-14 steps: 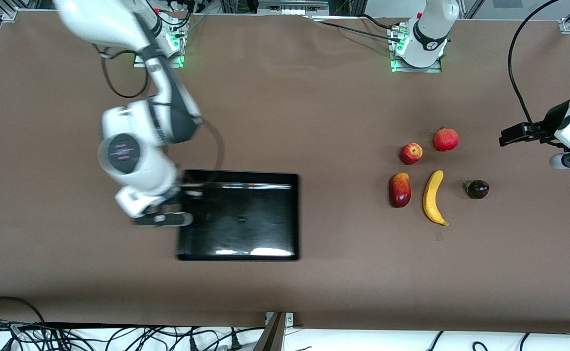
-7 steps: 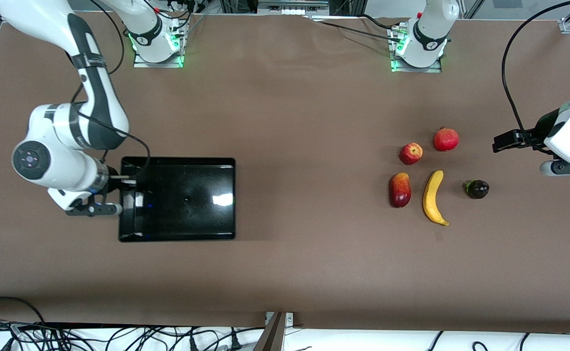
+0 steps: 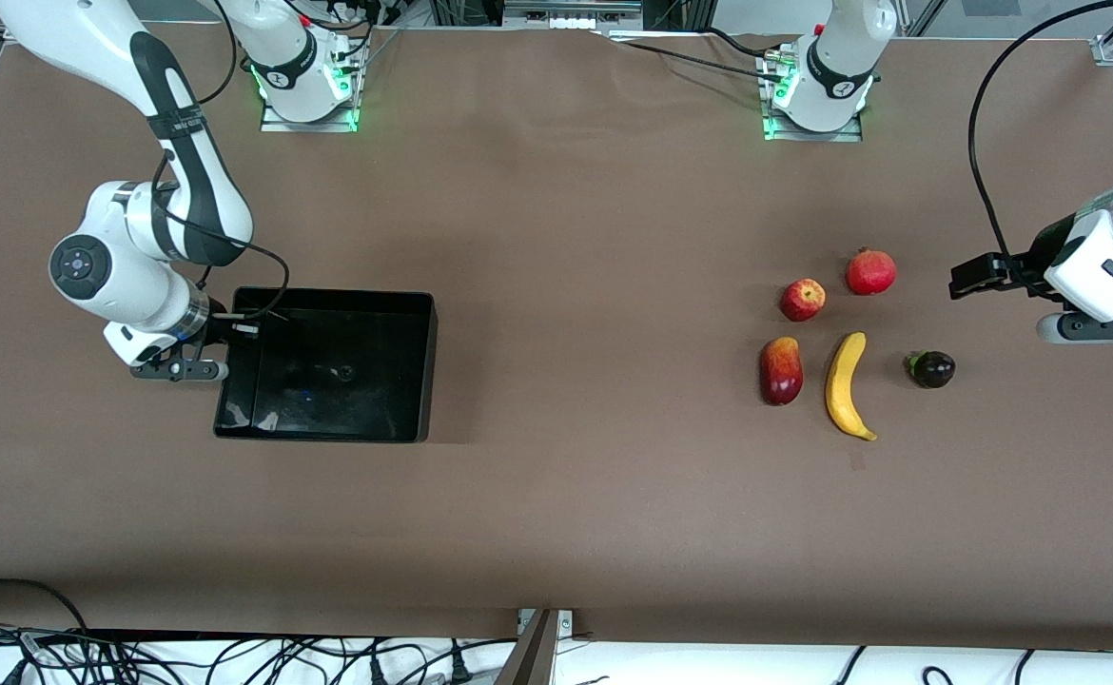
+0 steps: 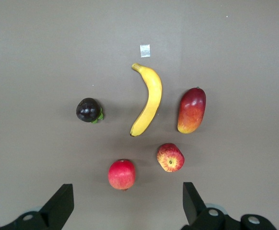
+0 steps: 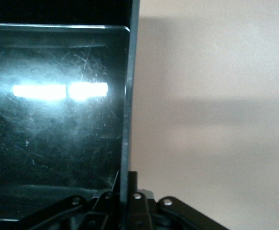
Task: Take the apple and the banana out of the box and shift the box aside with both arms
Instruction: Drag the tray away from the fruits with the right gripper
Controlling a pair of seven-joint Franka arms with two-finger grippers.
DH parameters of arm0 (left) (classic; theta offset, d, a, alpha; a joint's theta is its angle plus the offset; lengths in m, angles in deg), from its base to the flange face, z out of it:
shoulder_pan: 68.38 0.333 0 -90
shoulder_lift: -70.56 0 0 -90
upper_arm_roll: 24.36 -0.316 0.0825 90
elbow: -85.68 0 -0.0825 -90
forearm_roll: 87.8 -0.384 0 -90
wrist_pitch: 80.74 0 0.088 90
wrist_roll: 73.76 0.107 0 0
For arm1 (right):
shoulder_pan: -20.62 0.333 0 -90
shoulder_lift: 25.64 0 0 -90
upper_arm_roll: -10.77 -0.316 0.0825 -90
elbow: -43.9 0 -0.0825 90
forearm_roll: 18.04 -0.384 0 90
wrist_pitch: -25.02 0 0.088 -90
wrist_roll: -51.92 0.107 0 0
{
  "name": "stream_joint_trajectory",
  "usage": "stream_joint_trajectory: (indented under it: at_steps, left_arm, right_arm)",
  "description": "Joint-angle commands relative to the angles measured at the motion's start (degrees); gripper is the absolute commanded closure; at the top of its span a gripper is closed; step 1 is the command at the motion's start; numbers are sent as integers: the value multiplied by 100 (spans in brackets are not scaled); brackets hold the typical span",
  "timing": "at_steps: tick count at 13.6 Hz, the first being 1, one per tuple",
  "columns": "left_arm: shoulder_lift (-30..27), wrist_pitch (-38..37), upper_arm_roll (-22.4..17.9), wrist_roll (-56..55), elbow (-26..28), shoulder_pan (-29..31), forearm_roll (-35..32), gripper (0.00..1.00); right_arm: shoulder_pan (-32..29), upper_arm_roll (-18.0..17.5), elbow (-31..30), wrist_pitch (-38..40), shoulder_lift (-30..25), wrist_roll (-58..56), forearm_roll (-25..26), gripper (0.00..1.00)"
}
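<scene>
My right gripper point(image 3: 224, 348) point(image 5: 125, 184) is shut on the end wall of the black box point(image 3: 328, 436) point(image 5: 128, 96), which looks raised and tilted at the right arm's end of the table. The box holds nothing. The fruits lie together toward the left arm's end: apple point(image 3: 802, 300) point(image 4: 170, 157), pomegranate point(image 3: 870, 272) point(image 4: 122, 174), mango point(image 3: 781, 371) point(image 4: 192, 110), banana point(image 3: 846, 382) point(image 4: 148, 100) and mangosteen point(image 3: 933, 369) point(image 4: 88, 109). My left gripper point(image 3: 1094, 328) point(image 4: 125, 211) hangs open and holding nothing over the table, beside the fruits.
Both arm bases point(image 3: 304, 86) stand along the table's edge farthest from the front camera. A small tape mark point(image 3: 856, 463) point(image 4: 145, 50) sits just nearer the camera than the banana's tip. Cables point(image 3: 233, 656) run below the front edge.
The right arm has carried the box toward its own end of the table, and the box now looks tilted. The left gripper has drifted slightly toward the fruits.
</scene>
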Motion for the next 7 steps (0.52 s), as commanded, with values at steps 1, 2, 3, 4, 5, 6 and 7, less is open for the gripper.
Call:
stream_joint_trajectory:
  at_steps: [1,2,3,4,5,6,7]
  left_arm:
    - [51,82,-9,123,-6,-22,65,0]
    - [60,82,-9,114,-6,-22,65,0]
    - [69,91,-18,114,-6,-22,56,0]
    - [69,100,-9,105,-6,-22,56,0]
    - [69,100,-18,96,-6,-22,56,0]
    - [69,144,-9,79,-6,-22,56,0]
    - [69,161,-9,79,-6,-22,56,0]
  right_arm:
    - [-12,-35,-150,14,-282,-147,-45,0]
    - [-3,-52,-19,92,-386,-138,-45,0]
    - [-3,-70,217,354,-500,-129,-45,0]
    - [23,-88,646,844,-554,-120,-36,0]
    - [41,-96,1199,1606,-554,-77,-36,0]
    - [58,-97,1752,2266,-546,-68,-36,0]
    - [76,-97,2289,2725,-537,-111,-27,0]
